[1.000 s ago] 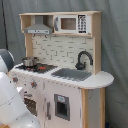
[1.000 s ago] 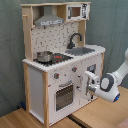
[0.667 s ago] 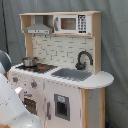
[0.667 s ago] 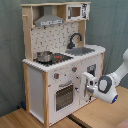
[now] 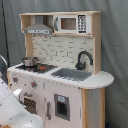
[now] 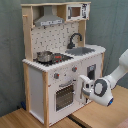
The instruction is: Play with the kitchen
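The kitchen [image 6: 60,65] stood as one tall white and light-wood unit against a grey backdrop in both exterior views, resting on a wooden tabletop [image 6: 15,119] in the second exterior view. It held one hood [image 6: 49,20], one small microwave [image 6: 76,11], one grey sink [image 6: 82,50] with one black faucet [image 6: 75,39], one black-red stovetop [image 6: 57,58] carrying one metal pot [image 6: 44,56], and one oven door [image 6: 64,96].

One white arm [image 6: 117,75] reached in from the second exterior view's right. Its gripper [image 6: 84,89] sat against the kitchen's front, just beside the oven door's edge, with the knob panel directly above the jaws. Two red knobs [image 6: 56,76] showed there. Whether the jaws were spread or pressed together, I could not tell.

In the first exterior view, one microwave [image 5: 70,23] and one faucet [image 5: 83,59] showed, with the arm [image 5: 12,107] low at the first exterior view's left.
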You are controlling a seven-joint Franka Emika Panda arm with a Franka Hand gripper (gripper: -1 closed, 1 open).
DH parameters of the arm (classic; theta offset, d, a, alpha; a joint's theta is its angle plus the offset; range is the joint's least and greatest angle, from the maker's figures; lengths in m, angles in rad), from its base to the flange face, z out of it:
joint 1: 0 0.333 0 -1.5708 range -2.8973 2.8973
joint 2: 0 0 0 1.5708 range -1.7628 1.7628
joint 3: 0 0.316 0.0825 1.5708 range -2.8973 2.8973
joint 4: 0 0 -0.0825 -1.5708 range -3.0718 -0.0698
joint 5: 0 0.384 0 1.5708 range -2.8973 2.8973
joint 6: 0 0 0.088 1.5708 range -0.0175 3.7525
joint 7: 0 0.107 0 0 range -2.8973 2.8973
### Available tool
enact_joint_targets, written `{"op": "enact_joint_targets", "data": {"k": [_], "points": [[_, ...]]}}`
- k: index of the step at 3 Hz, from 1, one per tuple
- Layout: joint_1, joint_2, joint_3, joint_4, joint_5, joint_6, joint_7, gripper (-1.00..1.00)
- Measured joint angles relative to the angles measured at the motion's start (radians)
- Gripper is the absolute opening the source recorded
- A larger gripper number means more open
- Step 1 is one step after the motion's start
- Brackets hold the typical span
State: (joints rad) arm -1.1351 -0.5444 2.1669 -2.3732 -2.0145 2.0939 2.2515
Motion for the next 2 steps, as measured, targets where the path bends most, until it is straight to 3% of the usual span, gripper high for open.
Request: {"op": "enact_joint_targets", "data": {"k": [1, 2], "points": [[-0.053, -0.057, 0.038, 0.057, 0.0, 0.006, -0.01, 1.0], [-0.081, -0.067, 0.011, 0.075, 0.007, 0.023, -0.1, 1.0]]}}
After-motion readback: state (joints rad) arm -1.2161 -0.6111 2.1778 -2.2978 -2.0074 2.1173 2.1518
